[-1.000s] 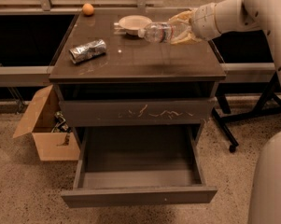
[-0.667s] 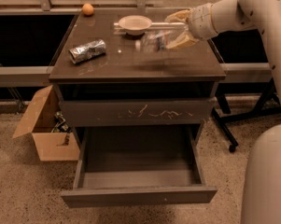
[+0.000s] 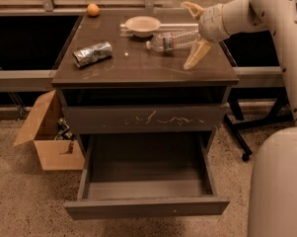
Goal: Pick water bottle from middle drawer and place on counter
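The water bottle (image 3: 171, 40) lies on its side on the counter (image 3: 138, 65), cap pointing left, just right of a white bowl. My gripper (image 3: 194, 32) is over the counter's right part at the bottle's base end. It is open, with one finger (image 3: 191, 9) behind the bottle and the other finger (image 3: 197, 54) in front, both spread wider than the bottle. The middle drawer (image 3: 147, 206) is pulled out below and its inside shows nothing in it.
A white bowl (image 3: 142, 24), a crumpled foil packet (image 3: 92, 53) and an orange ball (image 3: 92, 9) are on the counter. The scratched upper drawer front (image 3: 143, 118) is shut. An open cardboard box (image 3: 50, 139) stands on the floor at left. My base (image 3: 278, 181) is at lower right.
The gripper released the bottle onto the counter beside the bowl. Its fingers have spread apart and the bottle now lies free on the top.
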Controlling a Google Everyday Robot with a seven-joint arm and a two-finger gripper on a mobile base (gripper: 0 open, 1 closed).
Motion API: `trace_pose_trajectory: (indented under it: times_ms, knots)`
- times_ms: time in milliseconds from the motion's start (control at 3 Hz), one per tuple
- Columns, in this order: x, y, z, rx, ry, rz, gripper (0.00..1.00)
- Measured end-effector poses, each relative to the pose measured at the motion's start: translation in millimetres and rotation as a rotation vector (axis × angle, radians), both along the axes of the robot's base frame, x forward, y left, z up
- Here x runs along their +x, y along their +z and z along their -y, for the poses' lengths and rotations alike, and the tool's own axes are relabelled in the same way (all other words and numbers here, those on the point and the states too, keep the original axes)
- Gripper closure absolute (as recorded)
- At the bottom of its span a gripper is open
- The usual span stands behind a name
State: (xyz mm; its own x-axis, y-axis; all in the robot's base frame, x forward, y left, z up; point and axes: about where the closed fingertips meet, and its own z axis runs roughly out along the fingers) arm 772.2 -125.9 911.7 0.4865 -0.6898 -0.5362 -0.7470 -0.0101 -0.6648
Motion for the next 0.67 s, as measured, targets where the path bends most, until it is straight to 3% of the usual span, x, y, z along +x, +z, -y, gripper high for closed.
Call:
trace_pose_trajectory:
  times_ms: [667]
  knots:
    - [-7.2,6.0,9.9,0.025,0.007,0.014,0.00]
